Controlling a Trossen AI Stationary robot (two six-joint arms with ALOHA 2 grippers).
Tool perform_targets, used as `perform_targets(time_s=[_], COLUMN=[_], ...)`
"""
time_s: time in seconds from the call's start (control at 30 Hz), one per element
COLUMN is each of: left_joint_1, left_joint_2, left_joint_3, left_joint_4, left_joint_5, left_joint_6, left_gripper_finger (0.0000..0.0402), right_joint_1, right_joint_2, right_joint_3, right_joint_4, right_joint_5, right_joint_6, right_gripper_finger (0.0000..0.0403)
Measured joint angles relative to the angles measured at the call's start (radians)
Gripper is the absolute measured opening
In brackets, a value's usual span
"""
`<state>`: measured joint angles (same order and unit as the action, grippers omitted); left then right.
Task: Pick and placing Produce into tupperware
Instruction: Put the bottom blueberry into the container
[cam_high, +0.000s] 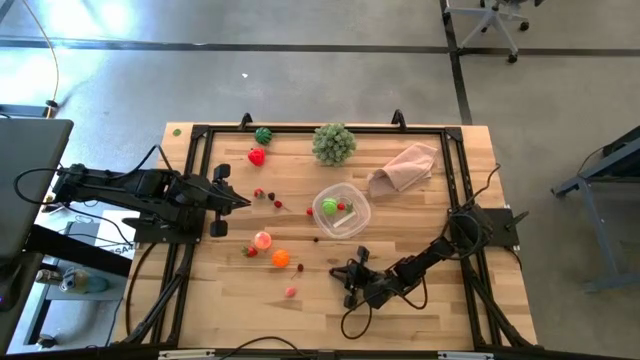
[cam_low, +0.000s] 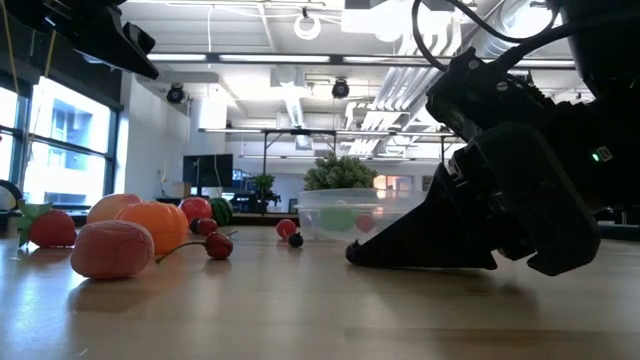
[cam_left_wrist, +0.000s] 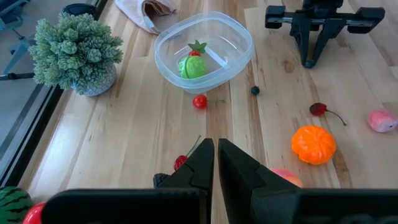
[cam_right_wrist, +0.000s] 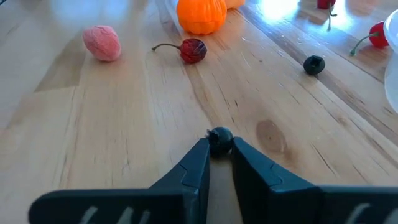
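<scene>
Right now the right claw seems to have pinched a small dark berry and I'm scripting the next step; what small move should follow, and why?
Probably lift straight up. The right claw has its fingertips around the dark berry, low on the table. The tupperware sits farther back, so clear the wood first.

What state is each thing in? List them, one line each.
Right pincer: down at the table, closed on a small dark berry.
Left pincer: shut, holding nothing, above the table.
Clear container: open, upright, holding a green fruit and a small red piece.
Orange: loose on the table.
Pink cloth: crumpled beside the container.
</scene>
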<state>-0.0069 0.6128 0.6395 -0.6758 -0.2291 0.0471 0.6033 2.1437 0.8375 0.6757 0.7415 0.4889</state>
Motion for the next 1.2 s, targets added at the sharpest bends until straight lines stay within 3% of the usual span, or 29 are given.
perform_targets(time_s=[1.2], left_joint_1=[0.000], left_joint_2=[0.000], left_joint_3=[0.000], left_joint_4=[0.000], left_joint_5=[0.000], left_joint_6=[0.000], left_gripper_finger=[0.0014], right_joint_1=[-0.043], right_joint_2=[-0.024], right_joint_3=[-0.001], right_joint_4=[0.054], right_joint_5=[-0.042], right_joint_6=[-0.071], right_gripper_finger=[0.0023])
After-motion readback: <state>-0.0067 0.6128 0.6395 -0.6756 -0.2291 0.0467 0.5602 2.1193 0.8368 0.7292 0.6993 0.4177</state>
